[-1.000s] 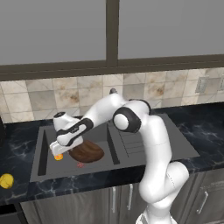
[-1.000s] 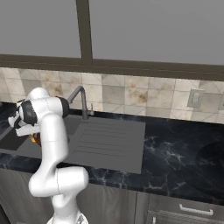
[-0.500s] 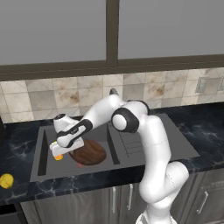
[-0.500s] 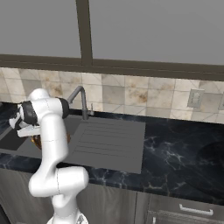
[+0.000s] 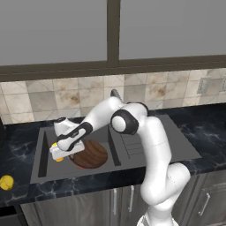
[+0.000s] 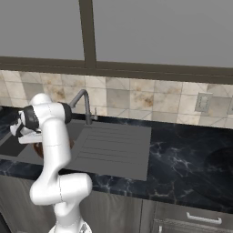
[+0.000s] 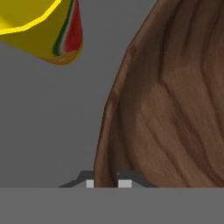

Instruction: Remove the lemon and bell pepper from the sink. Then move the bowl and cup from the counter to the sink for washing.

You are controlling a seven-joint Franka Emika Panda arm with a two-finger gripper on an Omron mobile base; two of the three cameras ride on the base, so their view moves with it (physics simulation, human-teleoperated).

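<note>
Sink [image 5: 42, 152]: dark grey basin in the black counter [image 5: 20, 187], with the ribbed drainboard [image 5: 150, 141] on its right and the faucet [image 6: 82, 102] at the back wall.
Lemon [image 5: 6, 182]: out of the basin, resting on the counter at the far left, near the front edge.
Cup [image 5: 56, 152]: yellow, red mark on its side, standing upright on the basin floor, just beside the bowl's left rim.
Gripper [image 5: 59, 153]: low inside the basin beside the cup; tips drawn together, clamped on the bowl's rim in the hand view.
Bowl [image 5: 89, 154]: brown wood, inside the basin, right of the cup.
Arm [image 5: 145, 141]: rises at right, reaching left across the drainboard.
</note>
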